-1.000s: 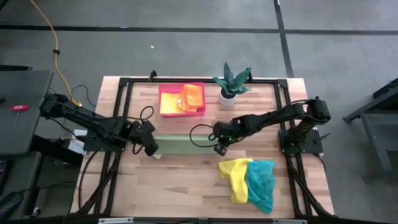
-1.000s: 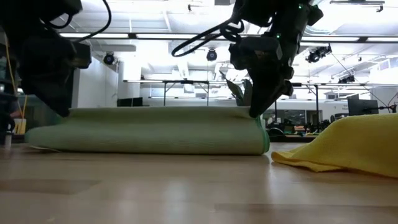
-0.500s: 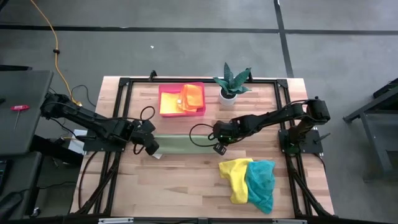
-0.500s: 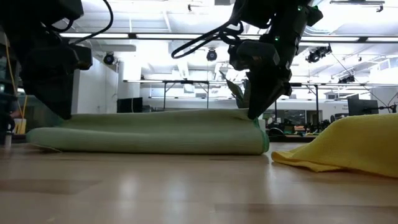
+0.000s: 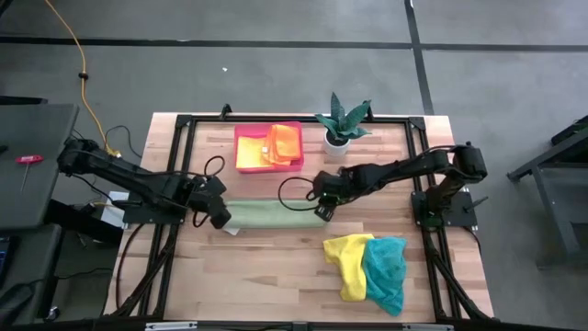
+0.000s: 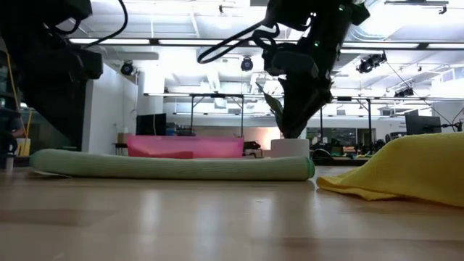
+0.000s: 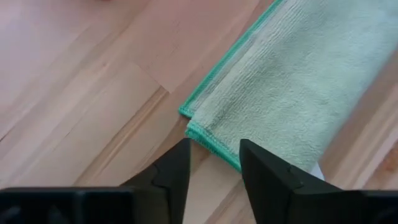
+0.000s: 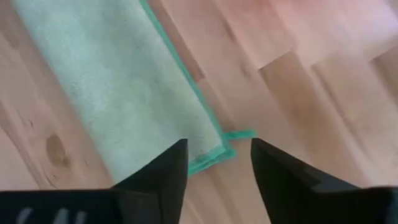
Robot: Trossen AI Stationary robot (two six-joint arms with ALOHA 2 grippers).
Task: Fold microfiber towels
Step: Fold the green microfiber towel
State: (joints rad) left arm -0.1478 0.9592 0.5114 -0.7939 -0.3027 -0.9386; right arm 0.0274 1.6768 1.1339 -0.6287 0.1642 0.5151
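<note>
The left gripper (image 5: 220, 213) sits left of centre in the high view, over the left end of the light green towel (image 5: 271, 214); its fingers (image 7: 174, 177) stand spread, with the towel's corner showing in the gap between them and nothing pinched. The right gripper (image 5: 323, 204) sits just right of centre in the high view, at the towel's right end, its fingers (image 8: 163, 169) likewise parted and holding nothing, above the towel's edge.

The wooden table (image 5: 276, 267) fills the middle of the high view. The light green towel lies flat on it as a long, narrow folded strip across the centre of the frame; in the low view it is a low band (image 6: 174, 167) across the left and middle. Its teal-stitched edges show doubled in the left wrist view (image 7: 298, 81).

At the lower right of the high view a yellow towel (image 5: 347, 262) and a teal towel (image 5: 386, 271) lie crumpled, touching, with the teal one partly over the yellow. The yellow one rises at the right edge of the low view (image 6: 406, 170).

A pink tray (image 5: 243, 134) sits at the upper middle of the high view, holding a yellow towel (image 5: 249, 153) and an orange towel (image 5: 286, 142) side by side. A potted plant (image 5: 342, 119) in a white pot stands just right of the tray.
</note>
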